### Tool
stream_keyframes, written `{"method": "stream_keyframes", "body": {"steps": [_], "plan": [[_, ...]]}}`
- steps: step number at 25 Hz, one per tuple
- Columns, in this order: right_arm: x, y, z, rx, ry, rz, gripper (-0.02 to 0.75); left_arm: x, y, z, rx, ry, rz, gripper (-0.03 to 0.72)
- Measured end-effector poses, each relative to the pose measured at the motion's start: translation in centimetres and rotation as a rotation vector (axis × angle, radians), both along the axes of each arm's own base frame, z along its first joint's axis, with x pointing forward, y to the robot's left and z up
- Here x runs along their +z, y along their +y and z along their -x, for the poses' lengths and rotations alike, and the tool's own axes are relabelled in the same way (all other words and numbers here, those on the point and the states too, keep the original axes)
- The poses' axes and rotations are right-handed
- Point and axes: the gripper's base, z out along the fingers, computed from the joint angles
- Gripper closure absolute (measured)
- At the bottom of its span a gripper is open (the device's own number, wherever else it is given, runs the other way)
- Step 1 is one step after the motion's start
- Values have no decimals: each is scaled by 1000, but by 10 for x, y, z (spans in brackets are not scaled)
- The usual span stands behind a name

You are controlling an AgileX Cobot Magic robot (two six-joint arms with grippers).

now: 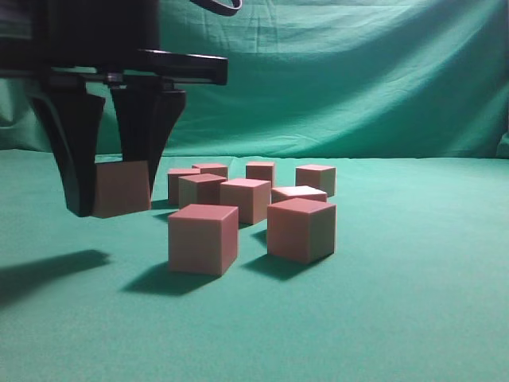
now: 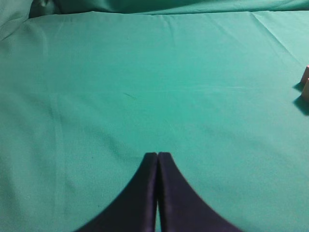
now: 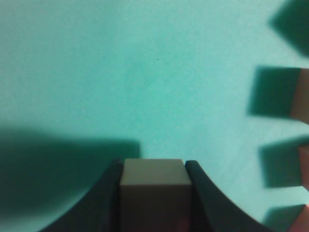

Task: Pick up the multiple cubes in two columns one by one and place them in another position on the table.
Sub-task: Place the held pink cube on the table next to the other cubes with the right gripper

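Several pink-brown cubes stand in two loose columns on the green cloth; the nearest are one at the front left (image 1: 203, 239) and one at the front right (image 1: 301, 229). My right gripper (image 1: 115, 199) hangs at the left of the exterior view, shut on one cube (image 1: 123, 189) and holding it just above the cloth, left of the group. The right wrist view shows that cube (image 3: 153, 179) clamped between the jaws (image 3: 153, 165). My left gripper (image 2: 158, 155) is shut and empty over bare cloth. It does not show in the exterior view.
Green cloth (image 1: 413, 302) covers the table and the backdrop. Cube edges show at the right border of the right wrist view (image 3: 300, 94) and of the left wrist view (image 2: 305, 82). The held cube's shadow (image 1: 48, 270) falls on the cloth at the left.
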Motion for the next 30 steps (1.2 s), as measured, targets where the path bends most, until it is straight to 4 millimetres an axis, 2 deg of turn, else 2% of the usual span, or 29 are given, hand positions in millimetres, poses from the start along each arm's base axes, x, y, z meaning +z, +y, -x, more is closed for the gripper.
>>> {"method": "stream_keyframes", "body": {"steps": [6,30], "plan": [[-12,-6,-1,24,10,13,484,0,0,0,0,0,0,688],[-12,-7,-4,-23,23,-17,484,0,0,0,0,0,0,688]]}}
